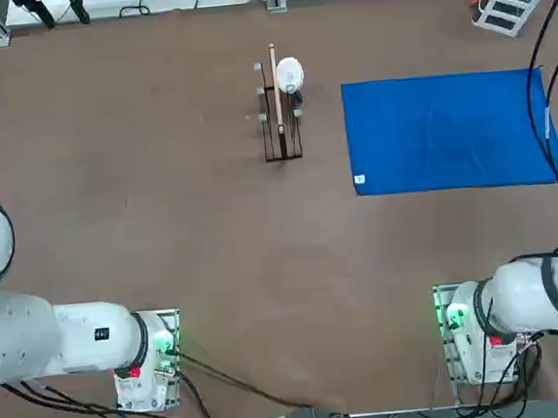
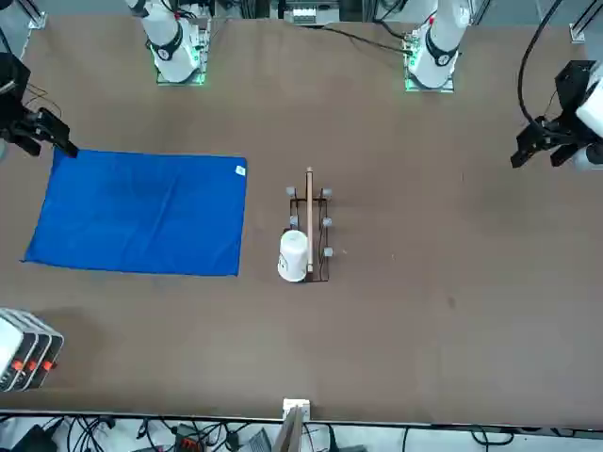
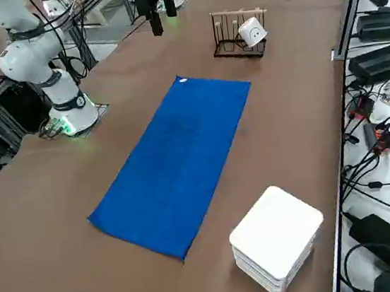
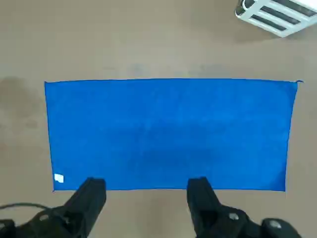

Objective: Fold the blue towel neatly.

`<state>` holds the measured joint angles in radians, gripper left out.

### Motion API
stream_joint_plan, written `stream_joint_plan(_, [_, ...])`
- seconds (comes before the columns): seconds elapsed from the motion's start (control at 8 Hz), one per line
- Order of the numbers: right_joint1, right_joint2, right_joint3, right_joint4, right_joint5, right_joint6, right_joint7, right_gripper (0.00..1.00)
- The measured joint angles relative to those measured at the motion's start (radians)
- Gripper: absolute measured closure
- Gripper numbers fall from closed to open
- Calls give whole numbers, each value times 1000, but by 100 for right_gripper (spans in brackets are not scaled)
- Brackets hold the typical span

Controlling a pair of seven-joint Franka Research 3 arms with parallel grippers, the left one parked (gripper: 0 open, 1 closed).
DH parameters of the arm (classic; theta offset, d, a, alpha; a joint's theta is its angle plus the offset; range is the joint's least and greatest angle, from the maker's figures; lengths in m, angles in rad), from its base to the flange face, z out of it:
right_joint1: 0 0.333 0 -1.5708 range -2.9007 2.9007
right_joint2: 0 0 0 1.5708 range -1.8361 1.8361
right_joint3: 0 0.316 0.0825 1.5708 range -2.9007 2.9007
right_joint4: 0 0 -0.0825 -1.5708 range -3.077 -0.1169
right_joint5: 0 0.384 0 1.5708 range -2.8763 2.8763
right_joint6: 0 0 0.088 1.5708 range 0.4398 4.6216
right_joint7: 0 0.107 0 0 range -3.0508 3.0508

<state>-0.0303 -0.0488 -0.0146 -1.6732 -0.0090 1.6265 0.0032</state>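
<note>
Brown tabletop stretches beneath the right gripper, whose jaws stand parted and empty above the flat blue towel, so the first fold would likely go best with a shallow pinch at a corner, then a low, even carry.

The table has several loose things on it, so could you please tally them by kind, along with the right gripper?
Blue towel: 1
Wire rack: 1
White cup: 1
White slatted block: 1
Right gripper, above the table, jaws apart: 1
Total: 5
</note>
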Motion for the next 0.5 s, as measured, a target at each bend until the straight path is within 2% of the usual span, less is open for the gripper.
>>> stream_joint_plan(0.5, [-3, 3, -4, 0, -21, 5, 4, 0])
